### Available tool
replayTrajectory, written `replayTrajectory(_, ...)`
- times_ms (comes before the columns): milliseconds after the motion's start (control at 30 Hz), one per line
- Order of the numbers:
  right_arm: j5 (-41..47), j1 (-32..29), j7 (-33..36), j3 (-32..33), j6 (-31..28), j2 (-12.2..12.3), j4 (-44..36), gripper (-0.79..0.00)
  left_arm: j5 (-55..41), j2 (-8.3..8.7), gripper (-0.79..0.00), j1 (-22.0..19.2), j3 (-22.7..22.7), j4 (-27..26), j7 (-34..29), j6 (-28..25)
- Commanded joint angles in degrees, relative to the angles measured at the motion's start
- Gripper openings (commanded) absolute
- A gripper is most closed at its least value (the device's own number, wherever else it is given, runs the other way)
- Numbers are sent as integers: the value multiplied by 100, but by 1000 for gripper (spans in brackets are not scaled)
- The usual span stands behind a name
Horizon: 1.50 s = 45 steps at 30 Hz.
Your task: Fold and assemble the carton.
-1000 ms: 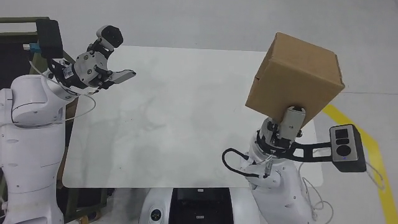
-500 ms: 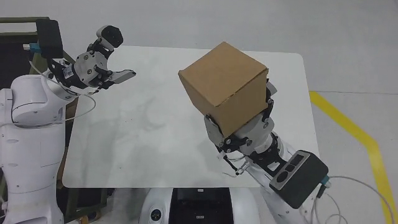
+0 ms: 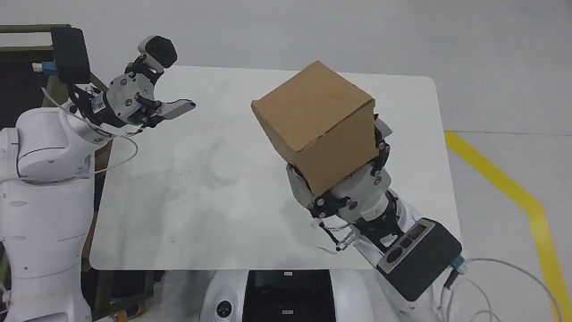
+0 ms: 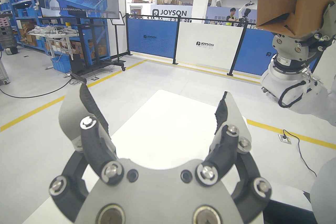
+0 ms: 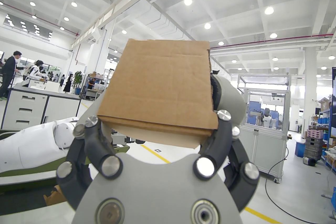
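**Mia:** What is on the left?

**Ben:** The left pincer (image 4: 153, 93). Its two fingers are wide apart and hold nothing. It hangs by the far left corner of the white counter (image 3: 206, 206), well apart from the carton.

**Mia:** Where is the carton?

**Ben:** The carton (image 3: 313, 121) is up in the air over the right half of the counter. It is tipped so one corner points up, and it does not touch the counter. The right pincer (image 5: 160, 114) is under it, clamped on two opposite sides of its body.

**Mia:** Is it all closed up?

**Ben:** No. The end that faces the left pincer has flaps folded in, with a dark gap between them.

**Mia:** How will it feel?

**Ben:** I think it is light, since one wide grip holds it up. The walls look stiff, but the flaps bend at the creases. Cardboard is not slippery. But the carton could swing in that one grip, and a hard squeeze would dent it.

**Mia:** Where should the left pincer grab?

**Ben:** I would take a flap edge at the open end. The body would fit between its open fingers too.

**Mia:** What is in the way?

**Ben:** Mostly the right arm under the carton, so come at the open end. Far right, a yellow line (image 3: 500, 175) runs on the floor, away from it all
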Motion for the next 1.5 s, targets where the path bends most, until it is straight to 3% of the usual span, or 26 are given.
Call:
replayTrajectory(0, -196, 53, 67, 98, -206, 40, 9, -785, 76, 12, 0, -9, -10, 1, 59, 20)
replayTrajectory(300, -847, 128, 585, 515, -991, 215, -207, -785, 182, 92, 0, -227, -16, 193, 79, -16)
replayTrajectory(533, -842, 105, 643, 592, -1119, 295, -242, -785, 236, 146, 0, -333, 10, 299, 130, 6)
replayTrajectory(800, -568, -510, 1522, 369, -1520, 393, -183, -785, 245, 151, 0, -337, 12, 304, 137, 4)
replayTrajectory(967, -693, -868, 1962, 128, -1185, 426, 268, -785, 245, 151, 0, -337, 12, 304, 137, 4)
replayTrajectory(1167, -468, -892, 2265, -243, -592, 392, 1292, -785, 245, 151, 0, -337, 12, 304, 137, 4)
replayTrajectory(1467, 377, -116, 2260, -755, 662, 170, 3409, -785, 245, 151, 0, -337, 12, 304, 137, 4)
